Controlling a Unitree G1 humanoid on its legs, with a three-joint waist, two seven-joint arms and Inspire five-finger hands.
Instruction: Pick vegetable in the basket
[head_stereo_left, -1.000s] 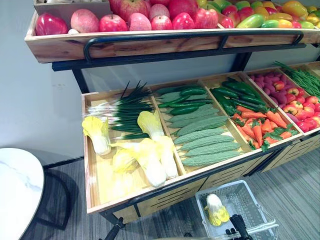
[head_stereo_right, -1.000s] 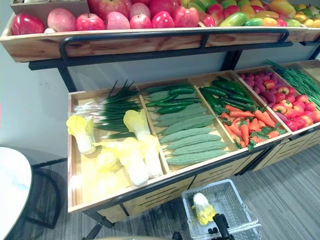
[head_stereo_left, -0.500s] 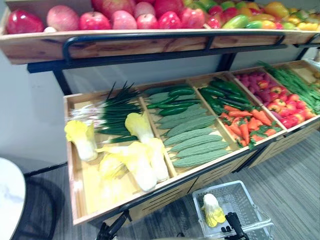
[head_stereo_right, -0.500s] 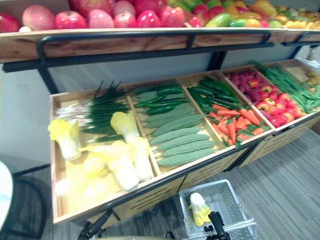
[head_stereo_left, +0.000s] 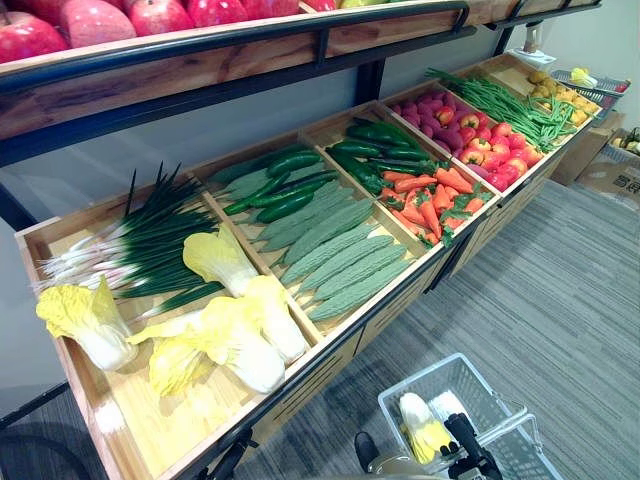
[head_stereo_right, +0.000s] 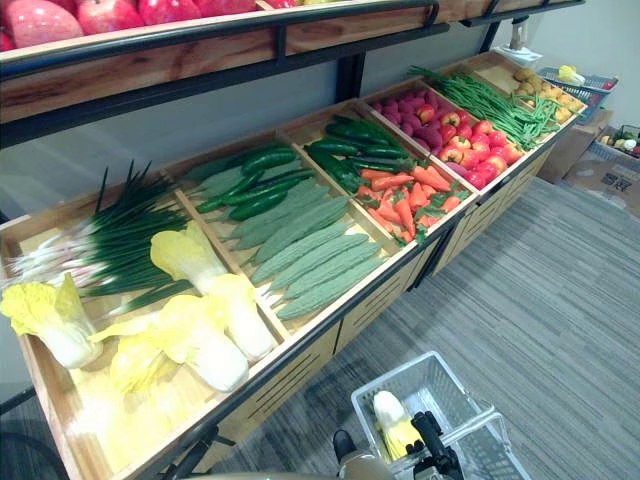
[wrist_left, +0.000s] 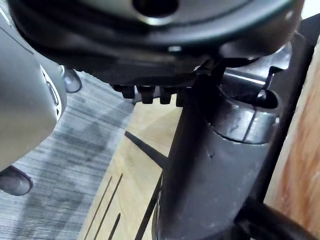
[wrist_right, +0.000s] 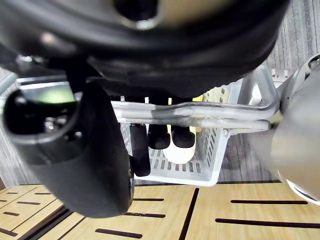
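A grey wire basket (head_stereo_left: 415, 380) hangs low in front of the vegetable stand, with one pale napa cabbage (head_stereo_left: 425, 430) lying inside. My right hand (head_stereo_left: 468, 440) is shut on the basket's handle; in the right wrist view its fingers (wrist_right: 159, 136) curl round the metal bar, with the basket wall (wrist_right: 200, 165) beyond. My left hand (wrist_left: 165, 60) hangs beside the stand's wooden front panel and holds nothing. In the wooden crates lie more napa cabbages (head_stereo_left: 230, 330), green onions (head_stereo_left: 140, 250), bitter gourds (head_stereo_left: 340, 265), cucumbers (head_stereo_left: 285, 190) and carrots (head_stereo_left: 425, 205).
An upper shelf of red apples (head_stereo_left: 90, 20) overhangs the crates behind a black rail. Green beans (head_stereo_left: 500, 100) and small red fruits fill the far crates. A cardboard box (head_stereo_left: 610, 170) stands at the far right. Grey floor (head_stereo_left: 560, 300) lies open to the right of the stand.
The whole picture has shifted, so the camera has moved: the stand now sits further left and the round white table has left the view. The basket with its cabbage stays in my right hand.
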